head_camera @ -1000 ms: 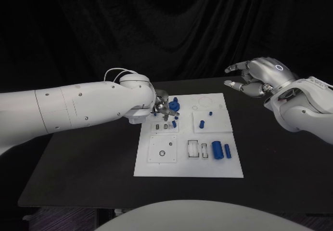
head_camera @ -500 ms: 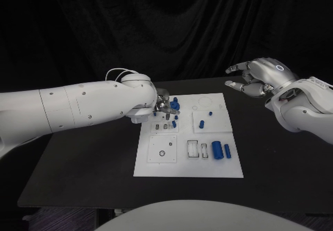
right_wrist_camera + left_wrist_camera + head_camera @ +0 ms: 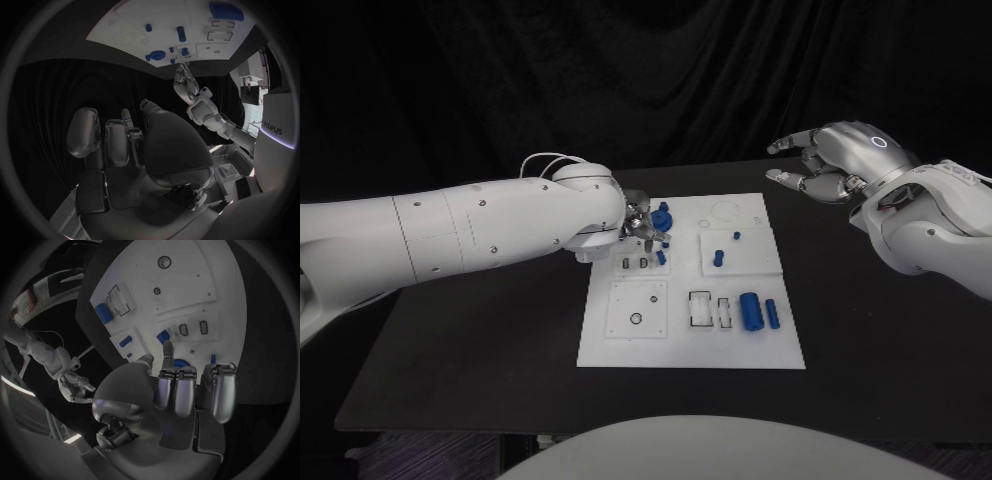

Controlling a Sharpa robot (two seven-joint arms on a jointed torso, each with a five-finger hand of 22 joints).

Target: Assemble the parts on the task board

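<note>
left hand [image 3: 640,226]: at the task board's [image 3: 783,345] far-left corner, fingers curled down beside the round blue part [image 3: 661,212]; a pinch cannot be told.
right hand [image 3: 834,160]: spread, empty, raised well to the right beyond the surface [image 3: 473,370].
nearer: left.

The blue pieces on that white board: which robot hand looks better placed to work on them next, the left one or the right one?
The left robot hand, probably. It hangs right over the task board's far left corner, fingers beside a blue part. The right robot hand is raised off to the side, over bare table, holding nothing.
</note>
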